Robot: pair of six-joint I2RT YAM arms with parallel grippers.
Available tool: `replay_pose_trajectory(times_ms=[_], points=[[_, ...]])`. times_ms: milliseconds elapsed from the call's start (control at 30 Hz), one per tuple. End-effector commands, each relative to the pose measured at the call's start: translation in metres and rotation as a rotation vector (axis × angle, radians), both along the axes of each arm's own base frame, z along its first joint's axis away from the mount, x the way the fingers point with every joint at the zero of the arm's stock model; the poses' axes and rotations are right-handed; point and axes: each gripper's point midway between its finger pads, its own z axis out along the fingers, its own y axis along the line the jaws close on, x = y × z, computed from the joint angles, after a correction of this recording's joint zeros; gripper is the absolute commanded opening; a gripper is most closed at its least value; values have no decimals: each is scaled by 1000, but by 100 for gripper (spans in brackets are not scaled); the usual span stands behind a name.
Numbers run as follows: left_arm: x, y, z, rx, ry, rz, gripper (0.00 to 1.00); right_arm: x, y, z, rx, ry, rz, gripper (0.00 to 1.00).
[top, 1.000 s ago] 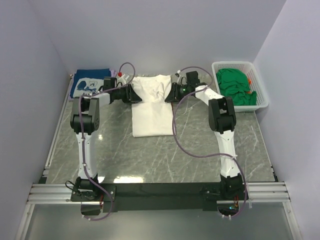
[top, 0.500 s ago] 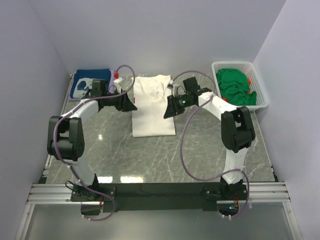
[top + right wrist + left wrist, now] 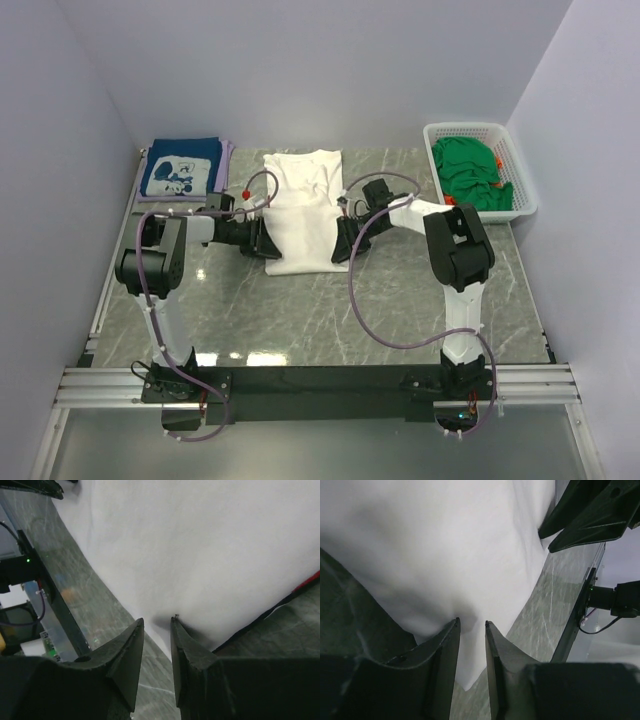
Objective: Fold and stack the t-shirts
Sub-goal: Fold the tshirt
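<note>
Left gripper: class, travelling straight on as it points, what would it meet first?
The white t-shirt: its edge lies right before the left gripper, probably touching; depth is unclear.

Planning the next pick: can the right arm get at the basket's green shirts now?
Probably, once lifted: nothing lies between it and the green shirts, but the right claw seems to rest part open on the white t-shirt.

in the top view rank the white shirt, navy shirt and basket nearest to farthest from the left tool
From the left tool:
1. white t-shirt, right at the tool, table centre.
2. navy t-shirt, far left corner.
3. basket, far right corner.
</note>
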Motion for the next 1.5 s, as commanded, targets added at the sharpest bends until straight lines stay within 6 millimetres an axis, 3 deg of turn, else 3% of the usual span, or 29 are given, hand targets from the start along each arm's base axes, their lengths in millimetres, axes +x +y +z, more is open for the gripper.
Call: replay_pose_trajectory(times_ms=[0,100,133,200,267,333,367,400,433,467,500,533,567,600,633,700,733,900,1133,1333,1433,1467], points=[[-27,5,-14,38,100,9,33,-28,-10,-13,-53,98,-5,36],[-46,6,-4,28,118,-12,32,-62,-12,-9,-44,146,35,35],[-53,7,-2,29,118,-30,32,-66,-10,3,-26,122,50,35],[-56,7,21,6,49,-63,34,-78,-9,23,26,103,99,37],[-58,12,51,17,-113,-123,38,-78,-13,52,57,-28,165,39],[-57,19,67,74,-304,-197,41,-77,-24,71,16,-185,215,42],[-58,23,87,105,-419,-217,46,-76,-28,76,-7,-246,235,44],[-57,29,91,156,-494,-231,48,-70,-40,69,-101,-319,241,46],[-58,35,89,210,-610,-292,49,-60,-45,78,-136,-472,281,47],[-60,37,102,251,-717,-315,52,-59,-44,78,-179,-557,323,48],[-58,39,105,288,-802,-339,53,-46,-55,67,-288,-666,327,51],[-60,47,92,365,-875,-393,54,-40,-57,76,-318,-806,384,52],[-64,46,98,397,-965,-432,55,-38,-58,75,-352,-882,419,53],[-61,45,99,436,-1050,-460,55,-48,-58,60,-376,-921,483,56],[-65,50,82,497,-1103,-514,55,-36,-56,68,-412,-1061,523,57],[-71,43,83,535,-1252,-584,59,-41,-46,56,-421,-1164,601,59],[-75,41,72,552,-1302,-602,61,-39,-46,53,-449,-1207,641,59],[-97,23,37,604,-1414,-732,62,-40,-28,34,-465,-1304,727,60],[-86,13,16,646,-1422,-745,60,-27,-27,0,-559,-1323,803,59],[-71,12,2,682,-1384,-772,52,-33,-30,-13,-562,-1287,867,48],[-67,12,-7,701,-1365,-798,44,-34,-31,-15,-563,-1270,892,32],[-66,11,-7,700,-1366,-801,33,-34,-30,-14,-560,-1272,890,19]])
